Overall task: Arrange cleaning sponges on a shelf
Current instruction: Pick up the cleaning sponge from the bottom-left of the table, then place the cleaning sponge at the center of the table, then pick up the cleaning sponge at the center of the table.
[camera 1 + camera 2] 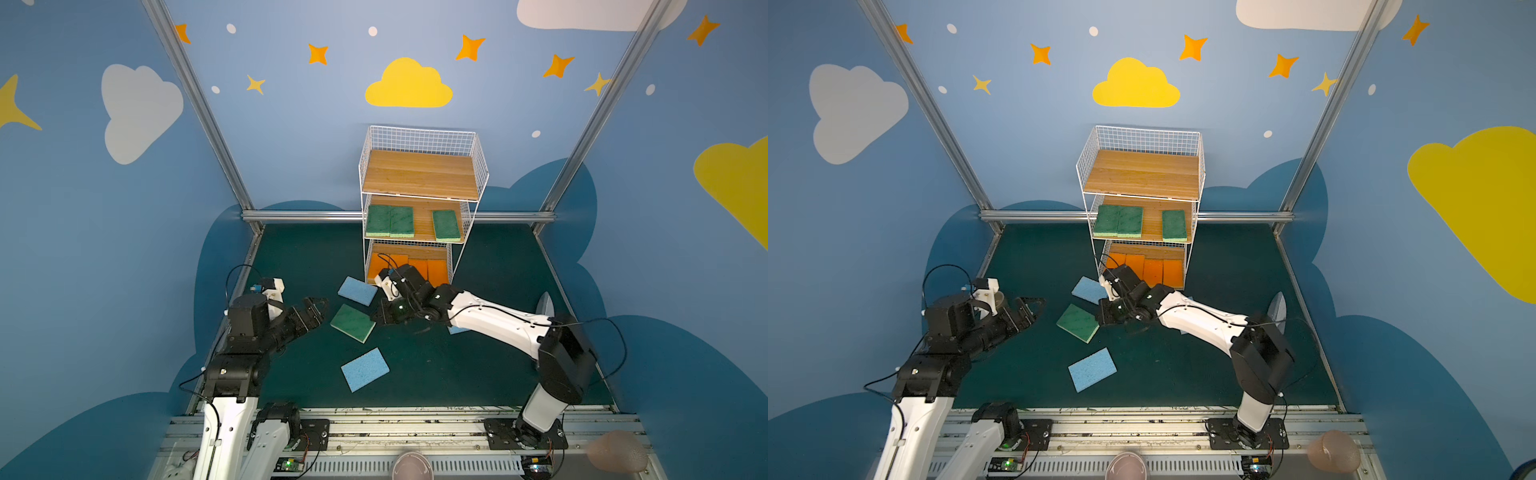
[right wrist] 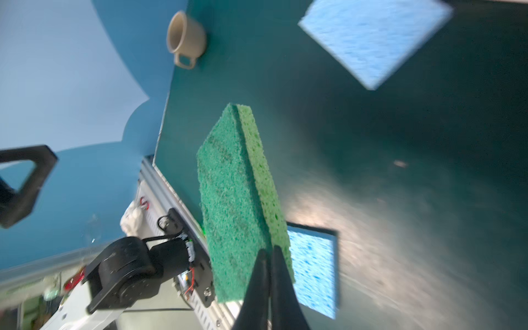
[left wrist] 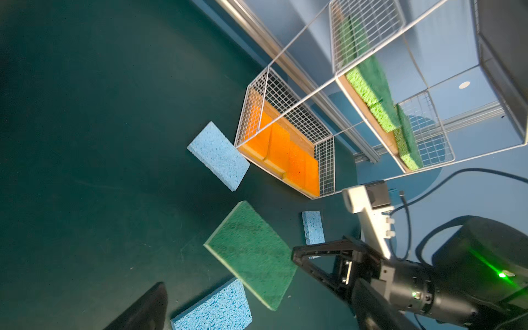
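Green sponge [image 2: 231,200] clamped by its edge in right tool [image 2: 268,254]; left tool [image 1: 319,309] spread wide, holding nothing.

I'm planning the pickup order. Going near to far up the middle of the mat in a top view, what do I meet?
near blue sponge → dark green sponge → far blue sponge → orange sponges on the bottom tier of the shelf → three green sponges on its middle tier
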